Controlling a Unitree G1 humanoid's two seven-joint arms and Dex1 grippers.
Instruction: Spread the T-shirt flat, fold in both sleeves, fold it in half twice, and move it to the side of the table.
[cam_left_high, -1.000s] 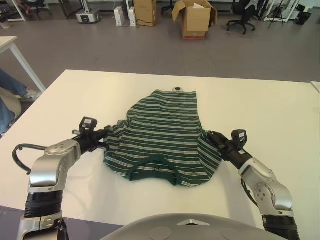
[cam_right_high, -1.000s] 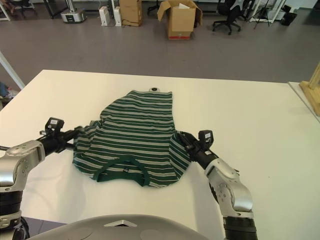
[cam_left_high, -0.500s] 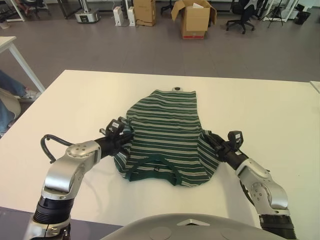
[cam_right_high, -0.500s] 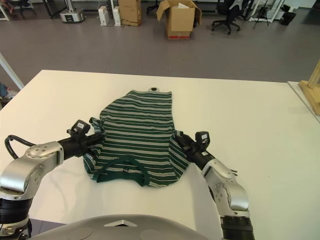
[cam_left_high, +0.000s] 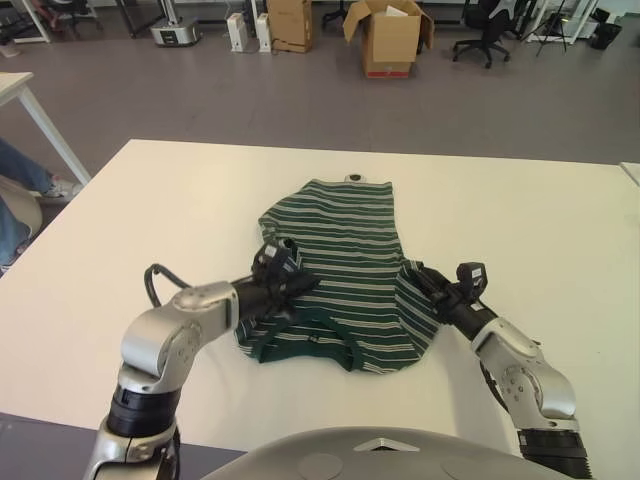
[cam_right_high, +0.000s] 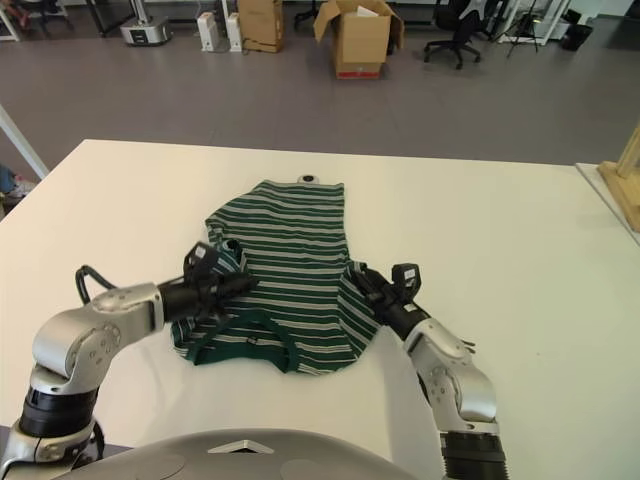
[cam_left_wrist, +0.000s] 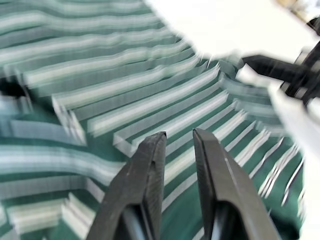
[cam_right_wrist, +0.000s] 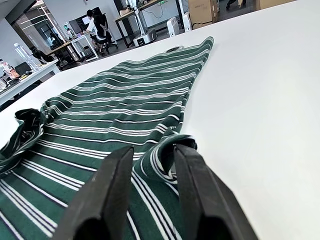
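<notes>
**One sleeve in, one waiting, and a bunched fold that may not hold**

The green striped T-shirt (cam_left_high: 340, 250) lies on the white table (cam_left_high: 520, 220), spread under and between the two grippers, its collar (cam_left_high: 305, 325) just to the robot's side of both.

The left gripper (cam_left_wrist: 178, 135) hovers low over the chest, its fingers a narrow slot apart with nothing clamped; stripes show straight through the gap. Beside it, the left sleeve (cam_right_wrist: 27, 130) sits turned inward but lumpy rather than flat.

The right gripper (cam_right_wrist: 154, 149) is at the opposite edge, fingers apart and straddling the curled hem of the right sleeve (cam_left_high: 415, 320), which rises between them; they look not yet closed on it.

What I'd worry about:
- That lump on the left could spring back out or throw the later halving crooked, because nothing presses it down.
- If the right fingers close on only the hem's curl, the cloth may slip free mid-fold.
- If they bite through to the body layer, the whole shirt drags sideways.

The count: one T-shirt, two sleeves, two grippers, one table.
</notes>
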